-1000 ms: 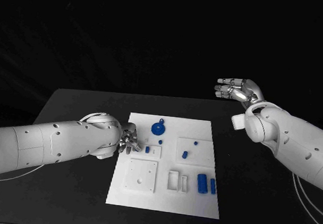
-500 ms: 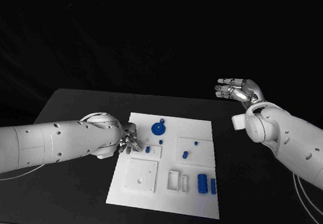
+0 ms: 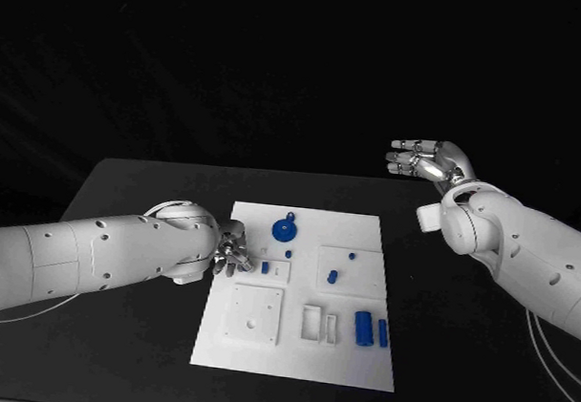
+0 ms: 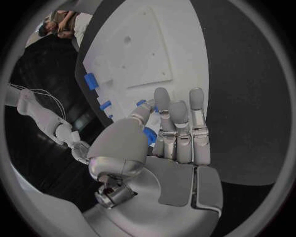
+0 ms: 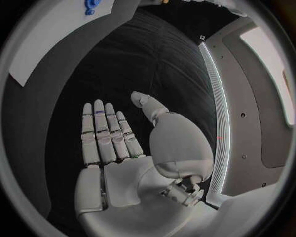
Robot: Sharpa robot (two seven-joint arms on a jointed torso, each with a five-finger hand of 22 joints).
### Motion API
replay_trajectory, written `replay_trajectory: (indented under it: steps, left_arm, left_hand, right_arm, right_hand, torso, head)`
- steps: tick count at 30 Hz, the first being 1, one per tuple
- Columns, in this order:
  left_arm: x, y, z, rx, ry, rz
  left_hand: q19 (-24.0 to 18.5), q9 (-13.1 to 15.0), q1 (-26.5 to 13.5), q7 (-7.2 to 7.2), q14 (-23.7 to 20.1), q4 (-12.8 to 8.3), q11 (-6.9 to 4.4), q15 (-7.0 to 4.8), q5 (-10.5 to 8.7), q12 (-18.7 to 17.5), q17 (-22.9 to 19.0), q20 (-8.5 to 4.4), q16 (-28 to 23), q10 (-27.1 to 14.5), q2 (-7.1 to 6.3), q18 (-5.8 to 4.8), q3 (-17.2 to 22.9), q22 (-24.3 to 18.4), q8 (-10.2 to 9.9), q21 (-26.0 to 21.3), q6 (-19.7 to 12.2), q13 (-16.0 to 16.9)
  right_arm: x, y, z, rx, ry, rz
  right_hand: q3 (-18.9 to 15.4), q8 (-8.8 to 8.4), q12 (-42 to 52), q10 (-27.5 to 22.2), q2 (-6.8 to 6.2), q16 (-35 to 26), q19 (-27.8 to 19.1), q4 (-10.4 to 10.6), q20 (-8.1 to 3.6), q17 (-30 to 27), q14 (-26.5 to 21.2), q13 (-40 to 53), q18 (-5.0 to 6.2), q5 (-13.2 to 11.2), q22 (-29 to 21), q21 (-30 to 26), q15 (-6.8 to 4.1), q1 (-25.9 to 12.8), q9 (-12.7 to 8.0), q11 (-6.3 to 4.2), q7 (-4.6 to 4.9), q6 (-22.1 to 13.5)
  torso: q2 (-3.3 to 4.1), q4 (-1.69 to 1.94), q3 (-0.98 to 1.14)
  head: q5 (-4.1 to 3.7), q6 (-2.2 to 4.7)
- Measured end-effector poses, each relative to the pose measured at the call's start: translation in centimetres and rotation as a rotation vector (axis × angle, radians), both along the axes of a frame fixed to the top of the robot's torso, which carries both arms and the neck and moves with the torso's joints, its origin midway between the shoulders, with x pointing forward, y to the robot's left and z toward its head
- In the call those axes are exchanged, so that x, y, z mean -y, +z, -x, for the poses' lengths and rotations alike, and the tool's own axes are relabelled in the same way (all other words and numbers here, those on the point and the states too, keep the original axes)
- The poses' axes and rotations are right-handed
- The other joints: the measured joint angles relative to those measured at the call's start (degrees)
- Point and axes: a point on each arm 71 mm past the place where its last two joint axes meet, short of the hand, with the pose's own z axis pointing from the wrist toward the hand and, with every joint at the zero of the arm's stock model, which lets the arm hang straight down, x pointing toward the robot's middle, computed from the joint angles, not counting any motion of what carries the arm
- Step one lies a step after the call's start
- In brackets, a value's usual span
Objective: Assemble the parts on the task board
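A black surface (image 3: 112,328) carries the white task board (image 3: 297,355) at its middle; no writing can be read on it. Blue parts (image 3: 363,328) lie along the board's near right side, and a round blue part (image 3: 284,229) sits toward its far edge. The left robot hand (image 3: 232,254) rests at the board's left edge, pinching a small blue part (image 4: 150,136) between thumb and fingers. Farther back, the right robot hand (image 3: 426,161) hangs raised beyond the surface, fingers extended, holding nothing.
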Motion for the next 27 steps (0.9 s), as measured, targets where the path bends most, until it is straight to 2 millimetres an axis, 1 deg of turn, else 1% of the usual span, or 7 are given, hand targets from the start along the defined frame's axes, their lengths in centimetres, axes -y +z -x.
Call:
replay_trajectory:
  steps: [22, 27]
  left_arm:
    - [0.15, -0.12, -0.31, -0.018, 0.010, 0.003]
    - [0.20, -0.16, -0.47, -0.024, 0.015, 0.004]
  left_hand:
    - [0.0, 0.5, 0.0, -0.01, 0.0, 0.0, 0.01, 0.00, 0.22, 0.0, 0.0, 0.00, -0.2, 0.0, 0.00, 0.00, 0.0, 0.0, 0.1, 0.0, 0.0, 0.0]
    - [0.0, 0.1, 0.0, -0.02, 0.0, 0.4, 0.01, 0.01, 0.22, 0.0, 0.0, 0.00, -0.2, 0.0, 0.00, 0.00, 0.4, 0.0, 0.2, 0.0, 0.0, 0.0]
  right_arm:
    - [0.00, -0.03, -0.01, -0.001, 0.000, 0.000]
    - [-0.02, -0.04, -0.02, -0.001, 0.000, 0.000]
  right_hand:
    - [0.0, 0.00, 0.0, 0.0, 0.00, 0.0, 0.0, 0.0, 0.00, 0.0, 0.0, 0.0, 0.00, 0.2, 0.0, 0.0, 0.00, 0.0, 0.0, 0.00, 0.00, 0.0]
    - [0.0, 0.00, 0.0, 0.0, 0.00, 0.0, 0.0, 0.0, 0.00, 0.0, 0.0, 0.0, 0.00, 0.2, 0.0, 0.0, 0.00, 0.0, 0.0, 0.00, 0.00, 0.0]
  torso:
    - [-0.01, 0.01, 0.03]
    - [-0.01, 0.02, 0.04]
  head:
    - [-0.14, -0.04]
    - [-0.16, -0.09]
